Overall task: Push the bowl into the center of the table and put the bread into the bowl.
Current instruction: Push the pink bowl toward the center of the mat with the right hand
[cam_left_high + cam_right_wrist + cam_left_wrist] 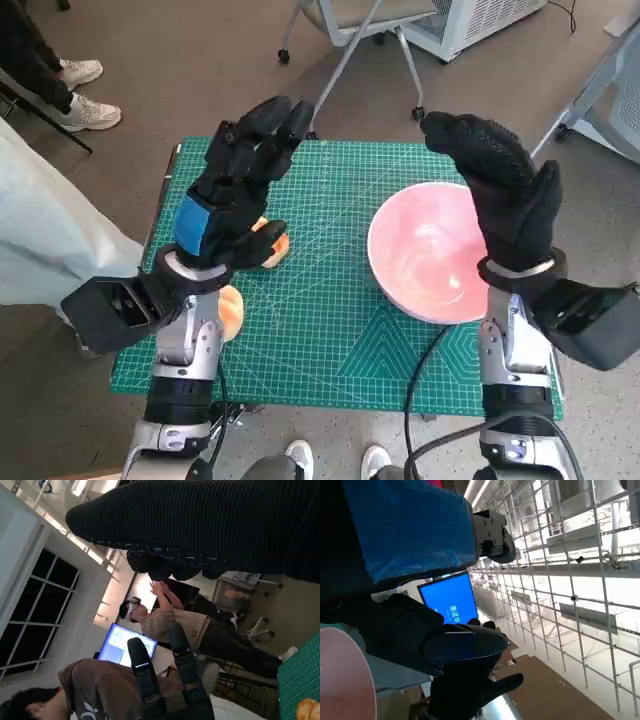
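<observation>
Both hands are raised off the mat with fingers loosely spread, holding nothing: left hand (235, 190) over the bread (268, 243), right hand (500, 185) over the pink bowl (425, 250). The bowl sits around 3 o'clock on the table (330, 330). I'd drop the right hand outside its rim and nudge it low and slow toward 9 o'clock so it won't tip.

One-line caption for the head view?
Both hands, left and right, raised open above the green cutting mat; pink bowl right, bread left.
</observation>
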Available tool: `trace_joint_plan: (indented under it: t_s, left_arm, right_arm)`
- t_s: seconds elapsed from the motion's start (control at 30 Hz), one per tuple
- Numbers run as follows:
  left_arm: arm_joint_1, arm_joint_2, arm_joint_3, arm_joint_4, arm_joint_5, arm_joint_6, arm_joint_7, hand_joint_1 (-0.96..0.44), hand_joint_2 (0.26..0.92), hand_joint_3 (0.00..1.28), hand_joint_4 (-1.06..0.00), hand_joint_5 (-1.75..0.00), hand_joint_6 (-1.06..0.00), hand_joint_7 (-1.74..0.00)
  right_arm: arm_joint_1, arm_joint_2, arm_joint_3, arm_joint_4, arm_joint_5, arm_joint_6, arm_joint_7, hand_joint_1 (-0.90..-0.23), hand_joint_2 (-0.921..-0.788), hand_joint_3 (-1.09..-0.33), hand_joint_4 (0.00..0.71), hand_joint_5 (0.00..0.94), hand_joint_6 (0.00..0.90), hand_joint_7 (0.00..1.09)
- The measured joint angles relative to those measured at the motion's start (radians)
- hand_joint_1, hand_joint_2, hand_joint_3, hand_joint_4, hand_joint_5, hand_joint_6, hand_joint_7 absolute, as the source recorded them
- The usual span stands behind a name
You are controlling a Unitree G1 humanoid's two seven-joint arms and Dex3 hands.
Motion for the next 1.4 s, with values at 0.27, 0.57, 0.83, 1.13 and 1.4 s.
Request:
trace_joint_plan:
  t_s: [0.27,0.57,0.83,1.13,1.4]
  left_arm:
    - [0.0,0.0,0.0,0.002,0.0,0.001,0.0,-0.62,0.921,0.43,-0.15,-0.02,0.0,-0.57]
    - [-0.001,0.0,-0.001,0.006,0.0,0.001,0.0,-0.61,0.921,0.43,-0.15,-0.02,0.0,-0.57]
    - [-0.001,-0.001,-0.002,0.007,0.001,0.001,0.0,-0.6,0.921,0.43,-0.15,-0.02,0.0,-0.57]
    - [-0.002,-0.001,-0.001,0.014,0.001,-0.002,0.0,-0.6,0.921,0.43,-0.15,-0.02,0.0,-0.57]
    - [-0.003,-0.001,-0.001,0.025,0.002,-0.004,0.0,-0.61,0.921,0.44,-0.15,-0.02,0.0,-0.57]
  right_arm:
    - [0.0,0.0,-0.002,0.0,0.0,0.0,0.0,-0.67,-0.921,-0.751,0.204,0.001,0.004,0.63]
    - [0.0,0.0,-0.005,0.0,0.0,0.0,0.001,-0.673,-0.921,-0.749,0.205,0.001,0.006,0.63]
    - [-0.001,-0.012,-0.027,0.017,0.006,-0.009,0.021,-0.674,-0.921,-0.74,0.207,0.001,0.032,0.59]
    - [-0.053,-0.087,-0.134,0.253,0.033,-0.102,0.045,-0.663,-0.921,-0.733,0.209,0.0,0.124,0.4]
    - [-0.132,-0.151,-0.208,0.513,-0.01,-0.199,-0.061,-0.623,-0.921,-0.815,0.183,0.0,0.157,0.3]
